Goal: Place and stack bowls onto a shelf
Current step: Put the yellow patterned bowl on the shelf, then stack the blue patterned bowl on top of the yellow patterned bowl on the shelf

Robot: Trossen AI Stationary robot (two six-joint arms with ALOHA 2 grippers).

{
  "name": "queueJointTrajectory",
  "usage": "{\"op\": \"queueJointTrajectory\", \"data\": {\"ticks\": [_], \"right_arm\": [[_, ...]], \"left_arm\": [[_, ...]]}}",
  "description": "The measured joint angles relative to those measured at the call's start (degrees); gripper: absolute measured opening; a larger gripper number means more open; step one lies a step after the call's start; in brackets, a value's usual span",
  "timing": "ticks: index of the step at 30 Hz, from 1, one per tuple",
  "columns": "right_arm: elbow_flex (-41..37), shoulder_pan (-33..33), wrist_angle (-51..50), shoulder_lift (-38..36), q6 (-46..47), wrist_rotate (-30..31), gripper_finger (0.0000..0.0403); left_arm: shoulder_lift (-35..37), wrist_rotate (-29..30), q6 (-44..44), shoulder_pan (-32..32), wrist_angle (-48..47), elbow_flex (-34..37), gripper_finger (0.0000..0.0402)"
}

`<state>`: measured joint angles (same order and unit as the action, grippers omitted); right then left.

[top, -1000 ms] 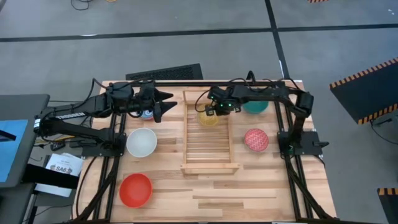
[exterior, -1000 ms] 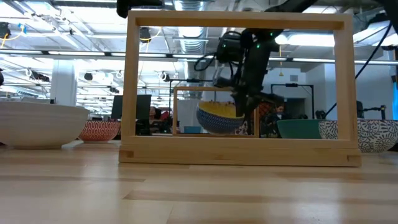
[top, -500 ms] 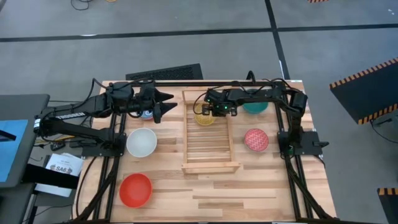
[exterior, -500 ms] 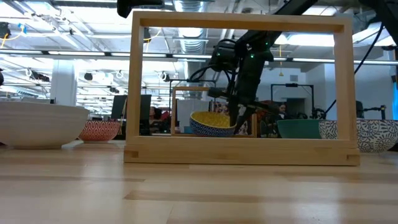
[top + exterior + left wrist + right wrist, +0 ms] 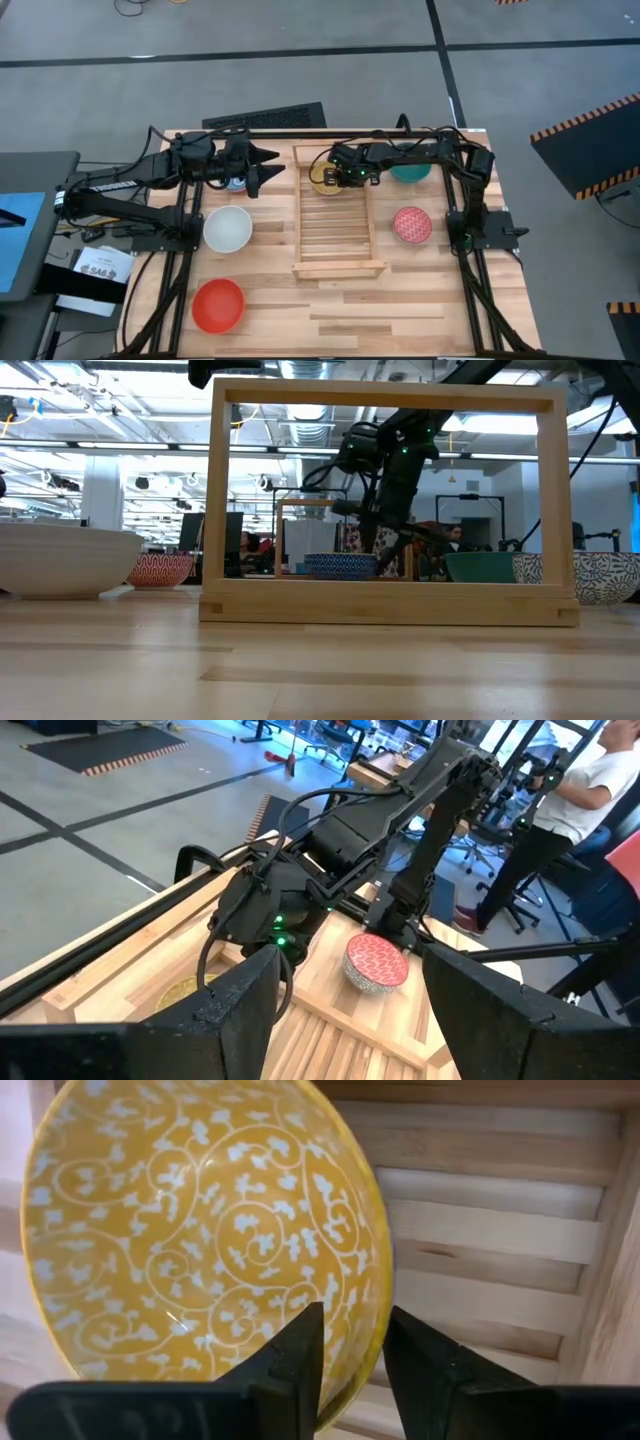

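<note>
The yellow bowl, blue on its outside, sits level on the far end of the slatted shelf. My right gripper reaches in from the table's right and is letting go of the bowl's rim. My left gripper hangs open above the table, left of the shelf, with its fingers wide apart. The blue-patterned bowl sits partly hidden under it. The white, red, teal and pink speckled bowls rest on the tabletop. My right gripper is partly open around the yellow bowl's rim on the side toward the table's right. One finger is inside the bowl and the other is outside. The fingers slant down from the right. The bowl's base rests on the shelf slats.
The shelf's tall near end rail frames the low view, and the far rail stands behind the bowl. The teal bowl lies close under my right arm. A person and chairs are in the room beyond the table.
My right gripper has moved down and a little toward the far edge. The yellow bowl, which hung tilted above the slats, has been lowered and now sits level on the shelf's far end.
</note>
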<state>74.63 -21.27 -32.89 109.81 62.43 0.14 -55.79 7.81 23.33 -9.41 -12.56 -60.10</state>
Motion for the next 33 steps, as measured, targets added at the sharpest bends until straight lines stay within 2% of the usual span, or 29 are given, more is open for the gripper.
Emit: {"op": "queueJointTrajectory", "data": {"ticks": [12, 18, 22, 26, 29, 33], "right_arm": [[-0.1, -1.4, -1.5, -6.6, -6.0, 4.8, 0.0124], [-0.1, -0.8, -4.7, -12.1, -14.9, 5.6, 0.0124], [-0.5, 3.8, -10.5, -18.3, -22.1, 8.4, 0.0124], [-4.4, 10.4, -14.1, -25.4, -25.1, 13.1, 0.0124], [-11.0, 15.3, -13.5, -31.6, -21.9, 14.9, 0.0124], [-21.0, 22.1, -9.1, -40.8, -12.4, 16.8, 0.0124]], "left_arm": [[0.0, 0.5, 0.0, 0.0, 0.0, 0.0, 0.0231], [0.0, 0.5, 0.0, 0.0, 0.0, 0.0, 0.0231], [0.0, 0.5, 0.0, 0.0, -0.4, 0.0, 0.0231], [0.0, 1.0, 1.3, 0.3, -1.1, 0.0, 0.0231], [0.0, 1.1, 1.3, 1.3, -1.7, 0.0, 0.0231], [0.0, 1.6, 1.2, 3.5, -0.9, 1.2, 0.0231]]}}
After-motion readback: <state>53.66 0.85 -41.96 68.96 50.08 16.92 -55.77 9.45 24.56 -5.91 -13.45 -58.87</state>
